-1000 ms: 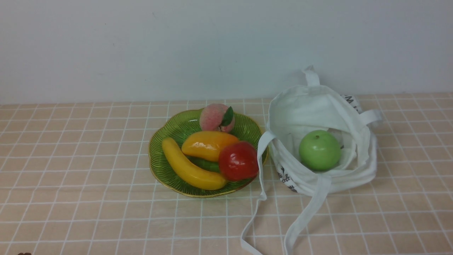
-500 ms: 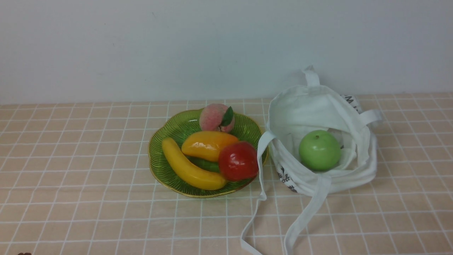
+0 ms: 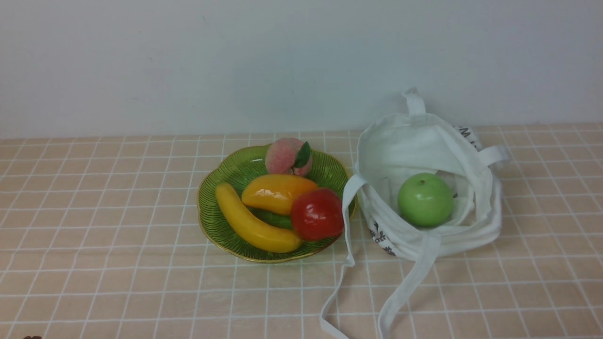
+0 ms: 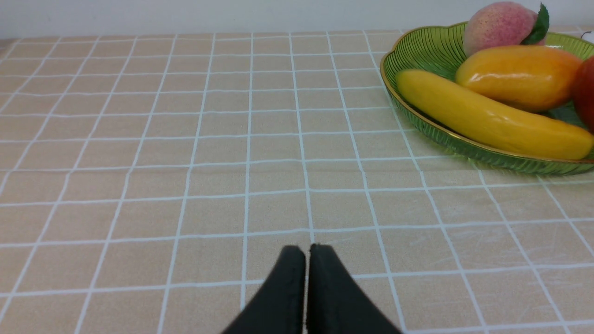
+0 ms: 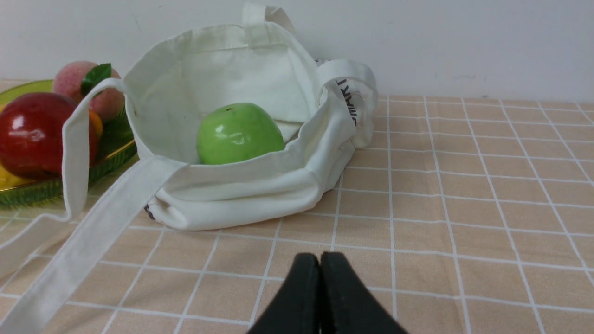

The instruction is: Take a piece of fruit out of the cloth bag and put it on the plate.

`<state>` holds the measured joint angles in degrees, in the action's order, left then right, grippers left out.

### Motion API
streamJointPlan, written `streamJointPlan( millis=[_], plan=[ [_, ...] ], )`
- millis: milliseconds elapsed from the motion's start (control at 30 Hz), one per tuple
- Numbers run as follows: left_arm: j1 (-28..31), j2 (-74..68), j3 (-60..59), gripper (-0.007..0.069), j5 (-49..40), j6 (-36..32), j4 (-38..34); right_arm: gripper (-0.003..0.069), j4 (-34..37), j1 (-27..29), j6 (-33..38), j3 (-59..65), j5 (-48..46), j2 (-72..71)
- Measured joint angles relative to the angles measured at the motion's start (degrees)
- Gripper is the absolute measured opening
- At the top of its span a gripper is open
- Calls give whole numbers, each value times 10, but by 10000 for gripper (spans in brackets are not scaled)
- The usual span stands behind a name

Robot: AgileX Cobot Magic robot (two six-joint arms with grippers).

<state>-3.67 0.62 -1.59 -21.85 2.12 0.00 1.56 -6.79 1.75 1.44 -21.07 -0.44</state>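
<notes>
Both pincers closed, nothing between the tips of left (image 4: 307, 253) or right (image 5: 325, 260). Red apple (image 3: 317, 214) resting on near right part of green plate (image 3: 226, 244), out of cloth bag (image 3: 476, 240) to the right. Placing apparently done; nothing evident left, despite green apple (image 3: 426, 200) inside bag.

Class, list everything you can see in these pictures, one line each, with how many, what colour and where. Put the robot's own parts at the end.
plate: one, green with gold rim, on the table
banana: one, yellow, on the plate
mango-like fruit: one, orange-yellow, on the plate
peach: one, pink with green leaf, on the plate
red apple: one, red, on the plate
cloth bag: one, white, right of the plate
green apple: one, green, in the bag
table: one, beige with white grid, under everything
wall: one, pale grey, behind the table
left claw: one, black, shut, above the table
right claw: one, black, shut, above the table
</notes>
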Motion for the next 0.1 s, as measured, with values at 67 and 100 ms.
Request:
streamJointPlan(
  millis=[67, 100],
  plan=[
    [0, 0, 0, -8, 0, 0, 0, -14, 0, 0, 0, 0, 0, 0],
    [0, 0, 0, -8, 0, 0, 0, -14, 0, 0, 0, 0, 0, 0]
  ],
)
